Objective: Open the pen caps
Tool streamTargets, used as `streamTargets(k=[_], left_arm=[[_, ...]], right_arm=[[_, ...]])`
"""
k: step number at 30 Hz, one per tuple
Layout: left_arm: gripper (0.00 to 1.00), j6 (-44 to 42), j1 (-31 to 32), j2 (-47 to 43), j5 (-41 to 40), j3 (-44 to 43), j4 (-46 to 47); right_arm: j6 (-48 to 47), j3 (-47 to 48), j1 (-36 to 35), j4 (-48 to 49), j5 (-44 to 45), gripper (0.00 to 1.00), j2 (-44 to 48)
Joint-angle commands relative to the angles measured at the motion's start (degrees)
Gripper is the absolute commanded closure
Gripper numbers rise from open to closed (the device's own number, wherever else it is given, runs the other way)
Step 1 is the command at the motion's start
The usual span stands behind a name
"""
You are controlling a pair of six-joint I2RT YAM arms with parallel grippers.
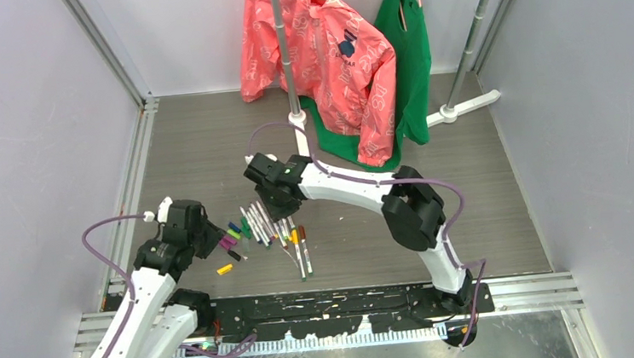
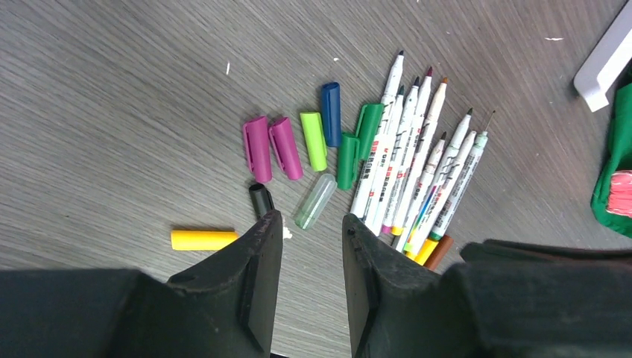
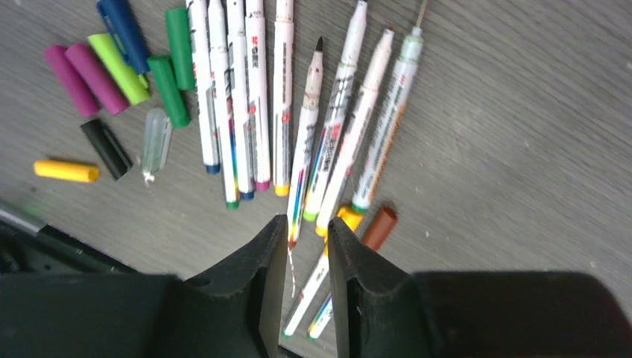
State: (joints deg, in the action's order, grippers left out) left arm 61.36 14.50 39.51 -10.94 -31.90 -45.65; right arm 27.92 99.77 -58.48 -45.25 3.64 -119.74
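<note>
Several loose caps (image 2: 313, 140), L of pens (image 2: 402, 171), mid table (image 2: 112, 89)

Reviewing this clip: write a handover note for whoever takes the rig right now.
Left gripper: jaws open, empty, hovering by the loose caps.
Right gripper: jaws open, empty, above the pens' tail ends.
Loose caps lie clustered beside the uncapped pens. A yellow cap lies apart.
Done: about nine pens uncapped, tips bare, lying in a row.
Left: two pens under the right gripper appear still capped, one with an orange cap, one with a brown cap.
</note>
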Motion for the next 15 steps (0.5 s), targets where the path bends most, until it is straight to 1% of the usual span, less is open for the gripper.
streamTargets(k=[1, 7, 15], left_arm=[[0.64, 0.60, -0.26, -1.97, -0.22, -2.82, -1.00], [0.64, -1.00, -0.24, -0.93, 2.09, -5.96, -3.12], [0.63, -2.15, -0.13, 1.61, 5.98, -7.07, -1.02]], right_arm=[[1.39, -3.38, 0.16, 0.22, 3.32, 0.67, 9.26], [4.50, -12.65, 0.03, 1.69, 5.75, 0.66, 15.94], [9.43, -26.85, -0.03, 4.91, 9.67, 0.61, 24.87]])
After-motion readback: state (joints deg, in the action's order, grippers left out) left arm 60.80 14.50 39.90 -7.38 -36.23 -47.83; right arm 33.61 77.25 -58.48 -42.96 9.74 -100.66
